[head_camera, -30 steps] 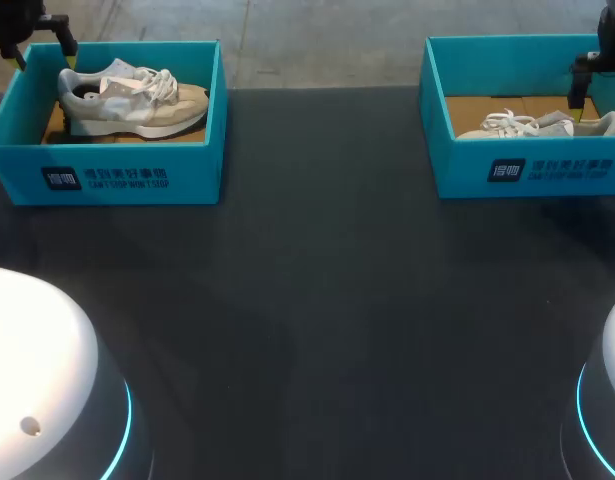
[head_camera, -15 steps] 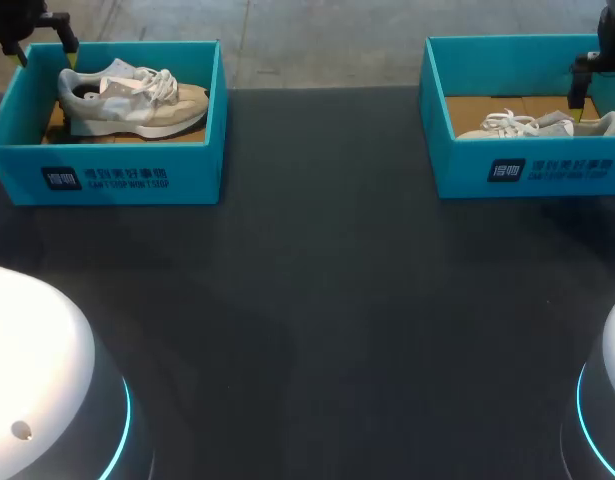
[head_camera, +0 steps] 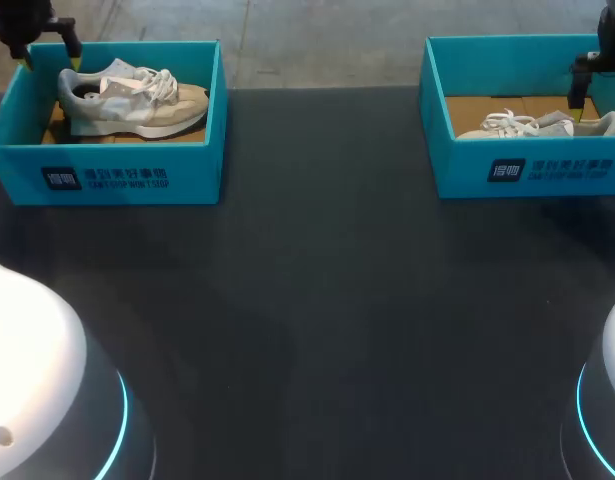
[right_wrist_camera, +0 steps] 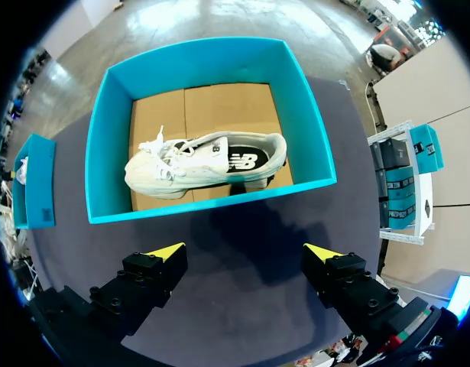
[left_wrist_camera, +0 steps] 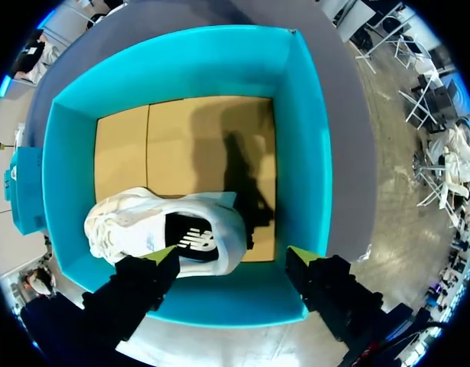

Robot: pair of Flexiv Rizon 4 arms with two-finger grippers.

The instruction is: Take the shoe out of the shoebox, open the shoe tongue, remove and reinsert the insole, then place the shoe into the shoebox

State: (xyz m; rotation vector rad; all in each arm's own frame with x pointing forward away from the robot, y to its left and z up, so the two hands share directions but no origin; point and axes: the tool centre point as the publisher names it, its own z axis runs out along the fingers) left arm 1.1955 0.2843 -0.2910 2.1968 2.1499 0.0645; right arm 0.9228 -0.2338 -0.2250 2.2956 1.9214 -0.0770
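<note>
The black bench (head_camera: 317, 300) carries two open teal cardboard shoeboxes, well apart. The left shoebox (head_camera: 132, 175) sits at your left far corner, the right shoebox (head_camera: 532, 170) at your right far corner. Each box holds one shoe lying on its brown card floor. The grey-and-cream laced sneaker (head_camera: 137, 100) sits in the left box and the pale grey laced sneaker (head_camera: 537, 125) in the right one, so nothing is out yet.

Your left tool (left_wrist_camera: 233, 256) hangs over the heel end of the left box, spread wide and holding nothing. In its wrist view the sneaker's heel lies ahead, nearer one yellow tip than the other. Your right tool (right_wrist_camera: 244, 252) is just as wide open and empty, with the right box ahead of it.

The step in hand looks like the lift-out. Centre the left tool over the heel collar first, because one finger seems close to the box wall. Then come straight down and pinch across the collar, not the laces. Lift vertically until the sole clears the rim, or the light box may drag along.
</note>
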